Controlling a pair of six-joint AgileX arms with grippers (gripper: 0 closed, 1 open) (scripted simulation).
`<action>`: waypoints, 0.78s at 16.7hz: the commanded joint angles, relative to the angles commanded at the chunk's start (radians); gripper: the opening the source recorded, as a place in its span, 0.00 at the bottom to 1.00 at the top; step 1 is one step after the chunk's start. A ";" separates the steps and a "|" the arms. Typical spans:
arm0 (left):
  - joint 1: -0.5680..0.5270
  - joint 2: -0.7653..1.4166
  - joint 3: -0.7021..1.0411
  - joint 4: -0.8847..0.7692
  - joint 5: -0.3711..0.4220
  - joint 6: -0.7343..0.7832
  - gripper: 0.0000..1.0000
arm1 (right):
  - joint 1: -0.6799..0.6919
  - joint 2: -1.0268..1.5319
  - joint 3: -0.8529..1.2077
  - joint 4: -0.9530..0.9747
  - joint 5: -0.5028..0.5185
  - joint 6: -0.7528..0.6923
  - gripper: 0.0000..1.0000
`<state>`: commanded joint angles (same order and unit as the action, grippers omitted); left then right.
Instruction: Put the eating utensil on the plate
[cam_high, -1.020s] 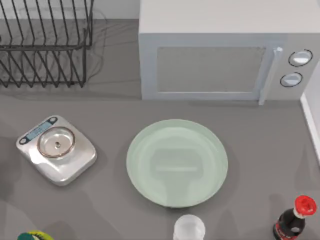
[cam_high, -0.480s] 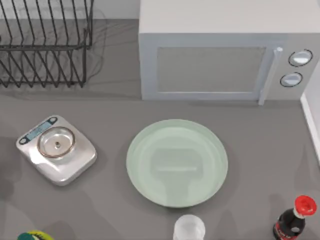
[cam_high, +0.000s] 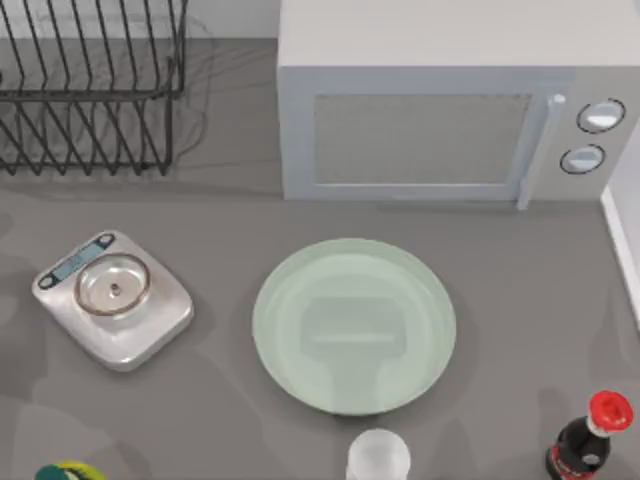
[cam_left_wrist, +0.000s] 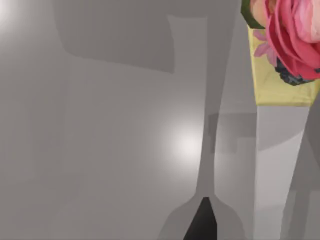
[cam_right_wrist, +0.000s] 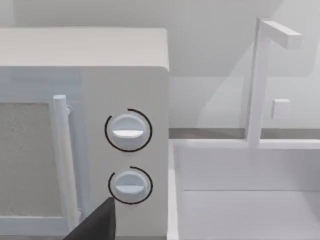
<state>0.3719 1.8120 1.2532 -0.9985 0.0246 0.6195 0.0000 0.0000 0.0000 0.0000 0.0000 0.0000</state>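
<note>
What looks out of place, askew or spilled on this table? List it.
Nothing is spilled or damaged. Only the silver kitchen scale sits skewed, turned at an angle to the table edges at the left, while the microwave behind stands square. The plate lies flat with nothing on it.

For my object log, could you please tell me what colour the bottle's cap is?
Red, on the dark bottle at the table's front right; the cap shows best in the top view.

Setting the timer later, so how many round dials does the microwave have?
2, both on the microwave front past the door handle: the upper dial above the lower dial. The right wrist view shows the same pair, stacked.
</note>
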 joint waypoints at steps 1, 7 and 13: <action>-0.001 -0.017 0.027 -0.044 0.000 0.000 0.00 | 0.000 0.000 0.000 0.000 0.000 0.000 1.00; -0.003 -0.056 0.077 -0.112 0.000 -0.004 0.00 | 0.000 0.000 0.000 0.000 0.000 0.000 1.00; -0.111 0.005 0.146 -0.116 -0.001 0.018 0.00 | 0.000 0.000 0.000 0.000 0.000 0.000 1.00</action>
<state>0.2610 1.8170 1.3992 -1.1149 0.0236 0.6379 0.0000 0.0000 0.0000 0.0000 0.0000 0.0000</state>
